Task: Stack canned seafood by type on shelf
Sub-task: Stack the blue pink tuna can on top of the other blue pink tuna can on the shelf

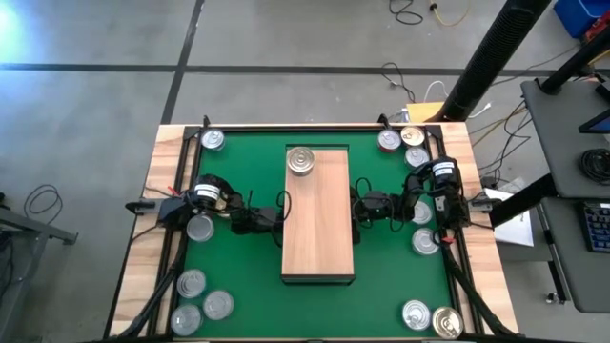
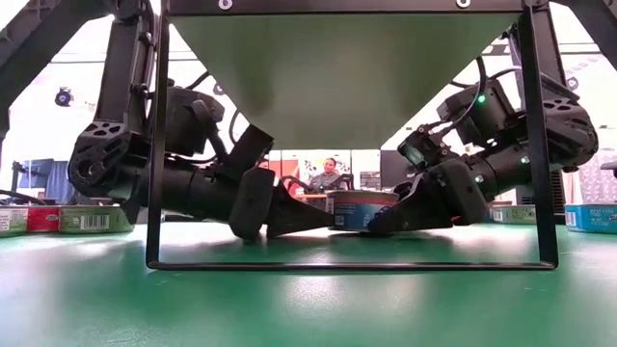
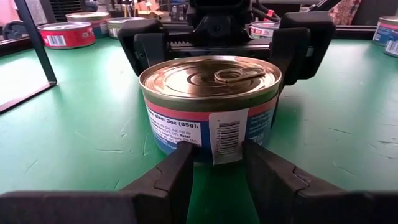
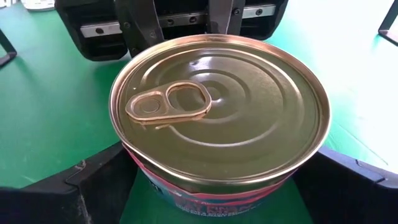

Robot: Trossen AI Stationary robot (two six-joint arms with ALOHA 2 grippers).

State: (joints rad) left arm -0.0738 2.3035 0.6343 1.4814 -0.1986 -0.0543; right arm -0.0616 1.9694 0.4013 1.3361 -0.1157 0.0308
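Note:
A gold-topped can with a blue and pink label stands upright on the green mat, under the shelf. My left gripper reaches in under the shelf from the table's left, with a narrow gap between its fingers and its tips at the can's side. My right gripper comes in from the table's right, open wide, with one finger on either side of the same can. A silver-topped can sits on the far end of the shelf top. The low view shows both grippers meeting at the can. My left gripper has both fingertips against the lower side wall of the can, on the side that faces the table's left. The fingers come in nearly level and nothing lies between them. The can stands upright on the mat. My right gripper's fingers flank the can's side wall; whether they touch it I cannot tell.
Loose cans lie around the mat: far left, left, near left, far right, right, near right. The shelf's dark legs stand beside the arms. A person sits in the room behind.

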